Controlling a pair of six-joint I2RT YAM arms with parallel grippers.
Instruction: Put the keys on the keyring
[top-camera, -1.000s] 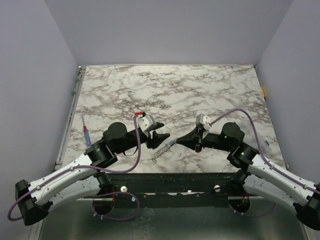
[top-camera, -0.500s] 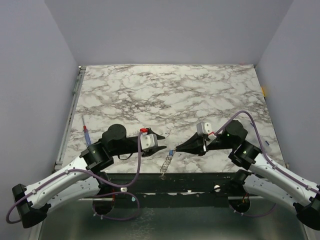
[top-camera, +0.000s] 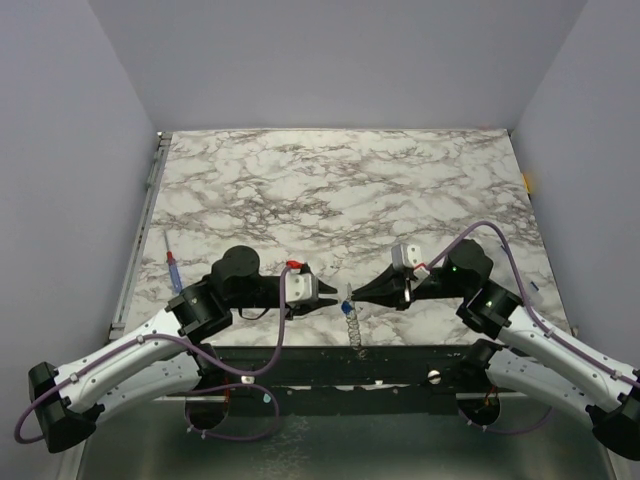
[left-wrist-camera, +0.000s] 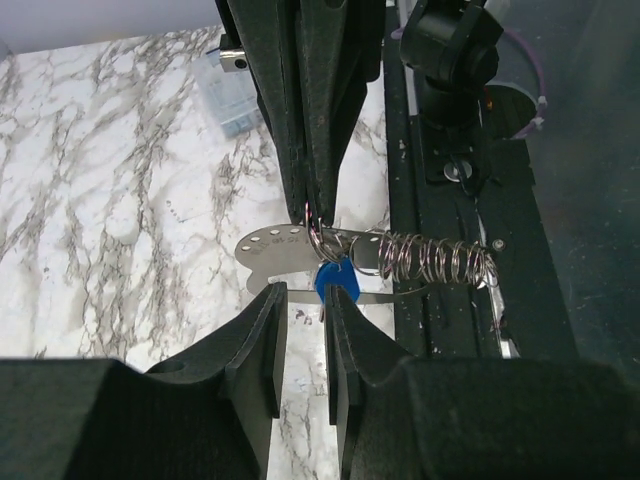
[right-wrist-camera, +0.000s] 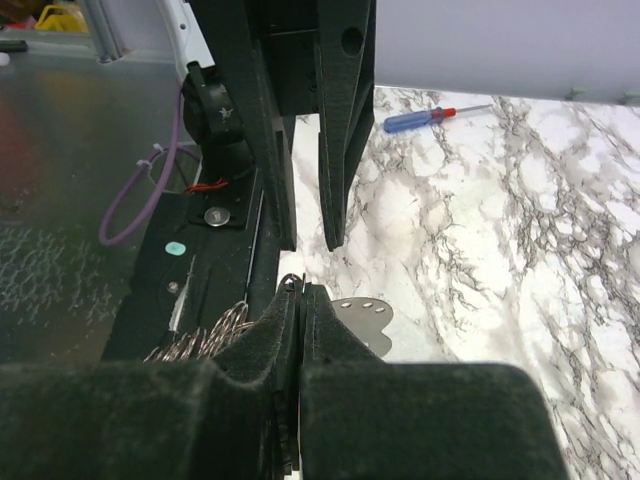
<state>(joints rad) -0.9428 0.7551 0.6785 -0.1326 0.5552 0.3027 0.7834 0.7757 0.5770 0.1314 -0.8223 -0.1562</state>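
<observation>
Right gripper (top-camera: 352, 293) clamped shut on the keyring (left-wrist-camera: 317, 234) at the near edge of the table (top-camera: 400, 190), keys (left-wrist-camera: 335, 280) and coiled chain (left-wrist-camera: 430, 262) hanging from it; left gripper (left-wrist-camera: 302, 292) just beside them, jaws narrowly apart, gripping nothing.

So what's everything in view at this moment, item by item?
keyring: one, silvery, pinched by the right gripper near the front edge of the table
chain: one, silvery, trailing from the keyring
blue-headed key: one, hanging at the keyring; other keys cannot be counted
holed tag: one, flat, silvery, at the keyring
screwdriver: one, blue and red handle, table's left edge
small box: one, clear, on the table beyond the right gripper
table: one, white-grey marble
cables: purple, along both arms
left gripper: black, jaws narrowly apart just short of the blue-headed key
right gripper: black, jaws shut on the keyring
</observation>
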